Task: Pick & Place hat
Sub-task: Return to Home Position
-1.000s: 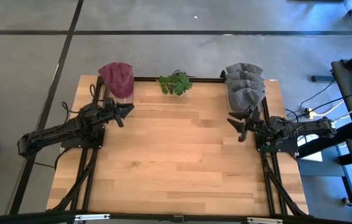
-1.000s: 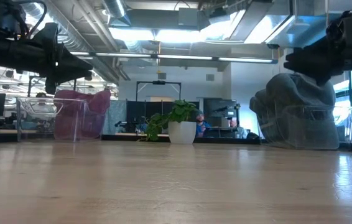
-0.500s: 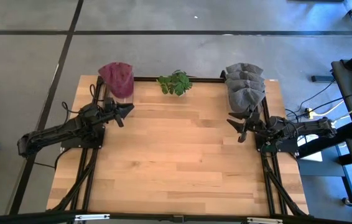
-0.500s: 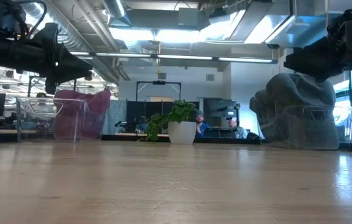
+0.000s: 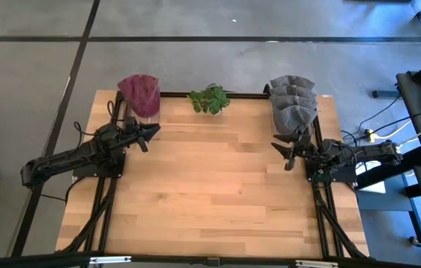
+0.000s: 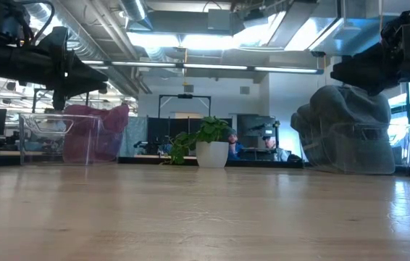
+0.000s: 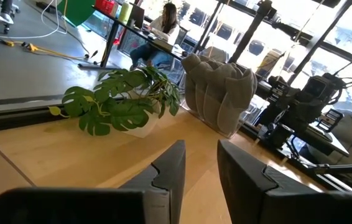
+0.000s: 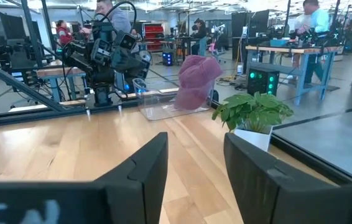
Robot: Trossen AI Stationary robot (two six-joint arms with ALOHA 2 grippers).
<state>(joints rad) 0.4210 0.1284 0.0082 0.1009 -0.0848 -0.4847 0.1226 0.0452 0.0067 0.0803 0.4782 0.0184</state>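
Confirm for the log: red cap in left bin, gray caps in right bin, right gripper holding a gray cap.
Wrong on the gripper. The right gripper is open and holds nothing, as the right wrist view shows. Red cap in left bin, gray caps in right bin: correct.

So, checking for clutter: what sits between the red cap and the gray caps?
A potted plant stands between the red cap and the gray caps; the high view shows it.
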